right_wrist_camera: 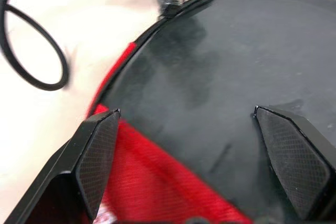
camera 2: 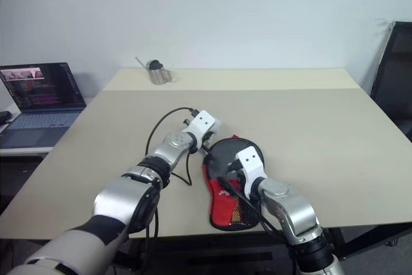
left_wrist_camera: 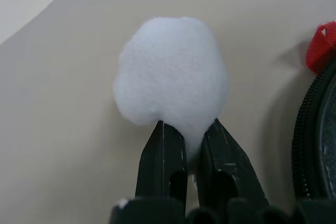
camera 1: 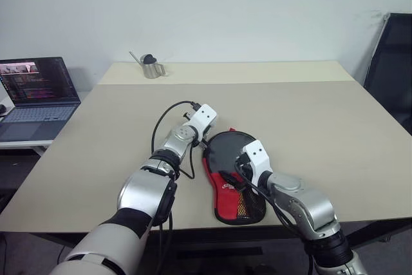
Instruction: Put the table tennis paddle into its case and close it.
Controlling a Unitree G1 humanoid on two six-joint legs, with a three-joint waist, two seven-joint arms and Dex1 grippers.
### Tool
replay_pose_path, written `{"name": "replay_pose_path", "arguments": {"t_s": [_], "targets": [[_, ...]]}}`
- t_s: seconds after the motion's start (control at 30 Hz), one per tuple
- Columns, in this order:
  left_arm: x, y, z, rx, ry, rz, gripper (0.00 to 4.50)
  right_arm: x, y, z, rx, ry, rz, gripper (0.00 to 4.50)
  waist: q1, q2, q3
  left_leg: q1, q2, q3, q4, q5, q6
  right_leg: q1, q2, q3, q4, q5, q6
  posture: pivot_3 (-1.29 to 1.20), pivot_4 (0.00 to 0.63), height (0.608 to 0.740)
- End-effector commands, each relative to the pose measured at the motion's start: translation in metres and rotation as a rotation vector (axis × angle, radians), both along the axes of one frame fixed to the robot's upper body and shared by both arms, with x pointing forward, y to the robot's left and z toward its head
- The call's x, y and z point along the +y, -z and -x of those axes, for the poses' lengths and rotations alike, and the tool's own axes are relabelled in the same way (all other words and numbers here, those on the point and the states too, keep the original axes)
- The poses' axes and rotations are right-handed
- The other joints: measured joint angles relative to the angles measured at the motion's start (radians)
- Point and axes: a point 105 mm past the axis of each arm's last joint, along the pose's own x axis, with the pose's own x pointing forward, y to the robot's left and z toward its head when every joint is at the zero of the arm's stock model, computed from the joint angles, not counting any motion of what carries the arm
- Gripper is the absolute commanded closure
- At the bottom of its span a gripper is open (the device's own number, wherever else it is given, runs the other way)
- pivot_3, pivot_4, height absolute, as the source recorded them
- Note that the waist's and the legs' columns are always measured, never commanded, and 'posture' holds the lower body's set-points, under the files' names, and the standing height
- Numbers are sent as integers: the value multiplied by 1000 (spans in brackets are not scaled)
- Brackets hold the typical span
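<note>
The case (camera 1: 233, 188) lies flat near the table's front edge, with a round black upper part and a red lower part with a mesh pocket. Its zipper track (left_wrist_camera: 311, 129) runs along the rim. My left gripper (left_wrist_camera: 188, 127) is shut on the white fluffy ball (left_wrist_camera: 170, 72) of the zipper, at the case's far left edge just above the table. My right gripper (right_wrist_camera: 186, 113) stands open low over the case's black face (right_wrist_camera: 231, 61), one finger (right_wrist_camera: 97, 156) over the red part. The table tennis paddle is hidden.
A small metal pot (camera 1: 152, 67) stands at the far left of the beige table (camera 1: 309, 114). An open laptop (camera 1: 35, 94) sits on a side desk to the left. A black chair (camera 1: 393, 62) stands at the right. A black cable (camera 1: 161, 127) loops off my left wrist.
</note>
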Motion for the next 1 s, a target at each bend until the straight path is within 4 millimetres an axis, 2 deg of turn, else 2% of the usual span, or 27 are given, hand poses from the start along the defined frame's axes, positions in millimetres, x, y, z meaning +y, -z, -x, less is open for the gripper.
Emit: {"name": "replay_pose_path", "arguments": {"t_s": [0.03, 0.27, 0.57, 0.73, 0.97, 1.0], "targets": [[-16, -40, -8, -143, 34, -35, 4476, -4, 41, 21, 184, 5, 59, 0, 1, 0, 0, 0, 0, 0, 0, 0, 0, 0, 0, 0, 0, 0, 0, 0, 150, 740], [-42, -54, -6, -230, 126, -179, 4476, -6, 43, 34, 210, 33, 56, 0, 4, -1, -1, 1, 0, 0, 0, 0, 0, 2, 0, -1, -1, 0, 0, 0, 150, 740], [-88, -52, 6, -315, 279, -355, 4476, -6, 45, 48, 232, 64, 42, 0, 5, -1, -1, 2, 0, 0, -1, 0, 0, 4, 0, -2, -2, 0, 1, 0, 150, 740], [-92, -52, 6, -316, 271, -356, 4476, -8, 46, 50, 238, 80, 40, 0, 5, -1, -1, 2, 0, 0, -1, 0, 0, 4, 0, -2, -3, -3, 5, 0, 150, 740], [-86, -36, 8, -250, 272, -364, 4476, -4, 45, 49, 237, 87, 32, 0, 5, -1, -1, 2, 0, 0, -1, 0, 0, 4, 0, -2, -3, -3, 5, 0, 150, 740], [-83, -33, 7, -237, 269, -362, 4159, -3, 44, 48, 235, 85, 29, 0, 5, -1, -1, 2, 0, 0, -1, 0, 0, 4, 0, -2, -3, -3, 5, 0, 150, 740]]}}
